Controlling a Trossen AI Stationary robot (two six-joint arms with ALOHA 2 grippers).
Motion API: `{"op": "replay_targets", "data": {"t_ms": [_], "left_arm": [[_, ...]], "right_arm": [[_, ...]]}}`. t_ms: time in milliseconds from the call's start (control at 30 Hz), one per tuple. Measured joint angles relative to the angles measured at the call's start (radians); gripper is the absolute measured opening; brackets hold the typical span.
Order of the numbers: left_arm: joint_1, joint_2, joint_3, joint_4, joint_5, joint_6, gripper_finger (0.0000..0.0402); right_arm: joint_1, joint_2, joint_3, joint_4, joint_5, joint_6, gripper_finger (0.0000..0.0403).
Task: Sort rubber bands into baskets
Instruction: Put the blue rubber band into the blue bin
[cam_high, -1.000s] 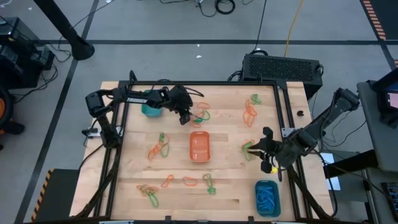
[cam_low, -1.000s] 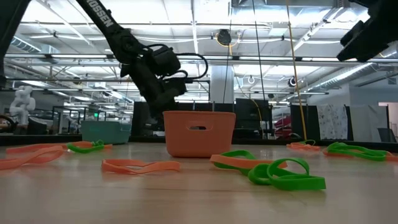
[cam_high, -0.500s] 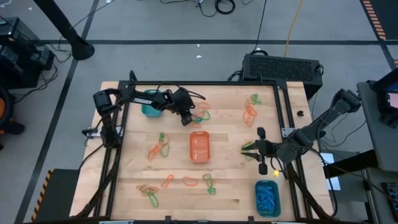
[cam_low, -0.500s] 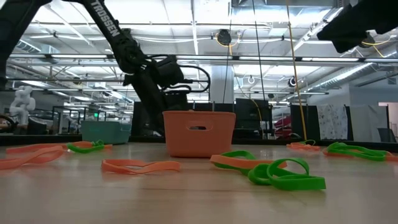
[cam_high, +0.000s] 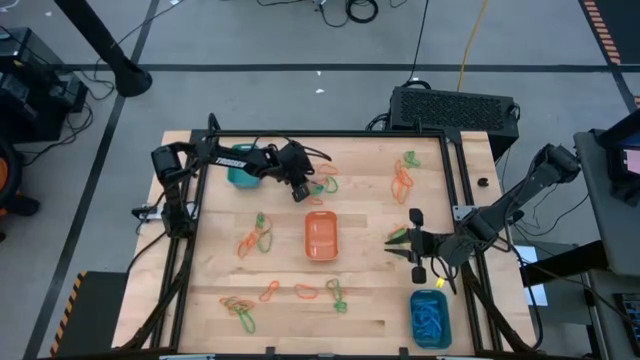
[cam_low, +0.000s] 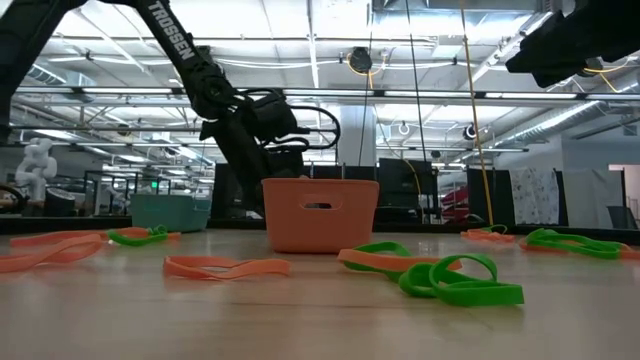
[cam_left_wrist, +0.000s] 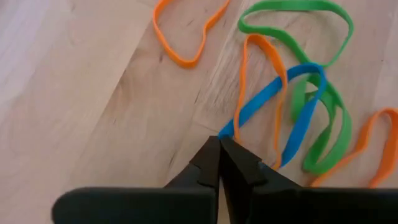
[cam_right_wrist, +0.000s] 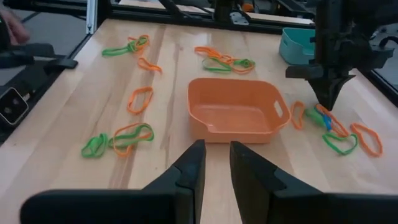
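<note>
Where "TROSSEN" marks it, left arm (cam_low: 180, 45) descends.

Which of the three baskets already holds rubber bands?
The teal basket at the table's near right corner: blue bands lie in it. The orange basket in the middle is empty.

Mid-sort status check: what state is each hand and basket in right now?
Left hand: shut, pinching the blue rubber band on the table.
Right hand: slightly open, empty, raised.
Orange basket: upright, empty.
Teal basket by the right arm: holds blue bands.
Teal basket by the left arm: contents hidden.
</note>
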Motion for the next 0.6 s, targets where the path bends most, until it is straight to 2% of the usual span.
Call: {"op": "replay_targets", "data": {"t_ms": [167, 433, 600], "left_arm": [[-0.029, -0.085, -0.011, -0.074, -0.063, 0.000, 0.0004], [-0.109, -0.255, -0.008, -0.104, -0.197, 0.053, 0.0003], [-0.154, -0.310, -0.005, -0.160, -0.259, 0.057, 0.0002]], "right_arm": [[-0.010, 0.015, 0.000, 0.000, 0.056, -0.002, 0.0065], [-0.072, 0.043, 0.000, 0.004, 0.169, -0.037, 0.0065], [-0.121, 0.057, 0.000, 0.041, 0.184, -0.034, 0.0065]]}}
